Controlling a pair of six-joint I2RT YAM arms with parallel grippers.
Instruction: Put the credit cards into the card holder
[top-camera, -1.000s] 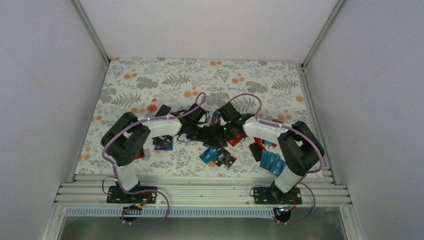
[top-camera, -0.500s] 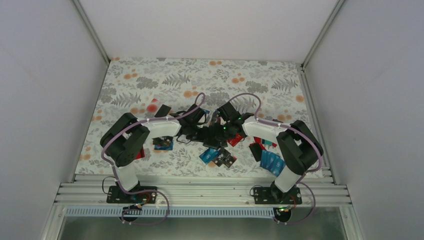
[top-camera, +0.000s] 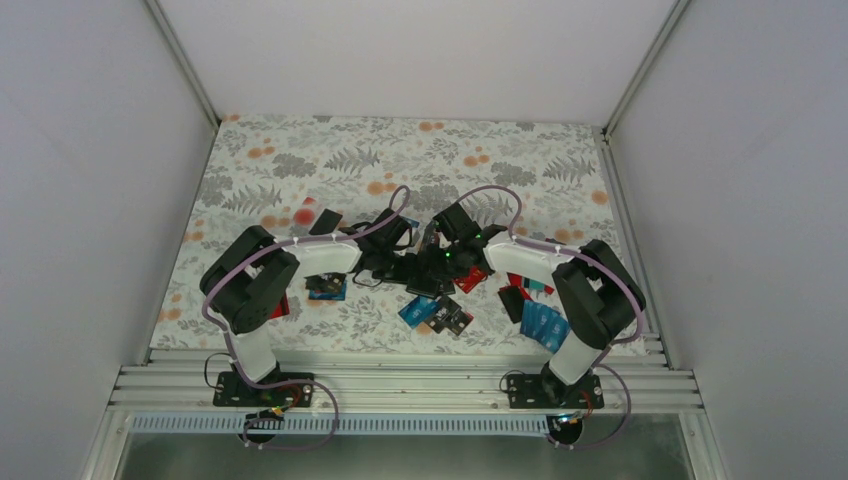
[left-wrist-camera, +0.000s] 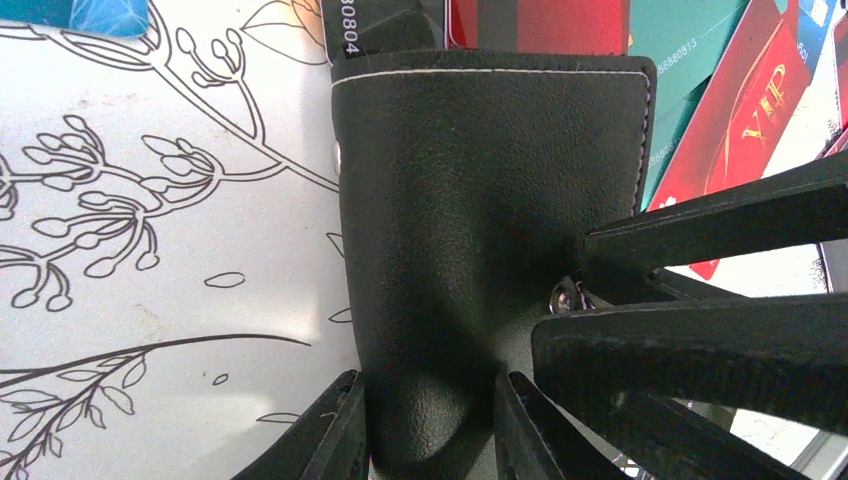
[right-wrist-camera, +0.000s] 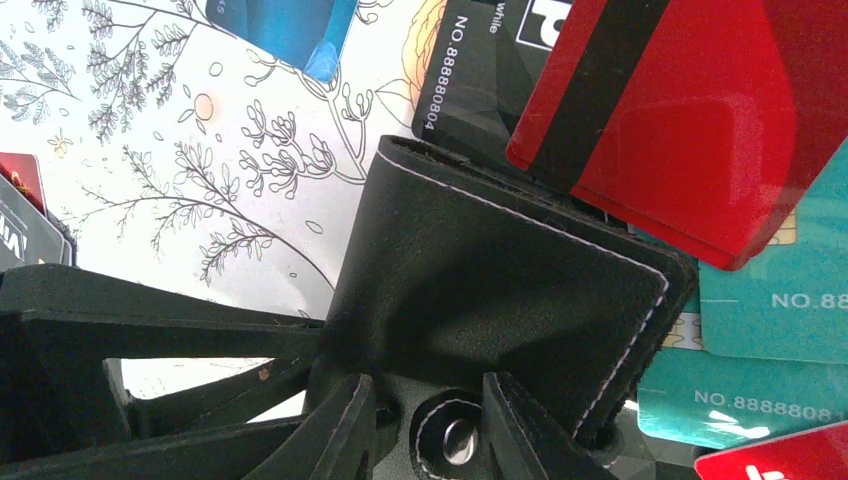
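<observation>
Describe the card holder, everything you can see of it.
The card holder is a black pouch of grained, leather-like material with white stitching along its edges and a metal snap by one side. It sits over the flowered cloth among loose cards. The left gripper pinches one end, and the right gripper's fingers sit either side of the snap. A red card with a black stripe meets the opposite, open edge. Whether it is inside cannot be told.
</observation>
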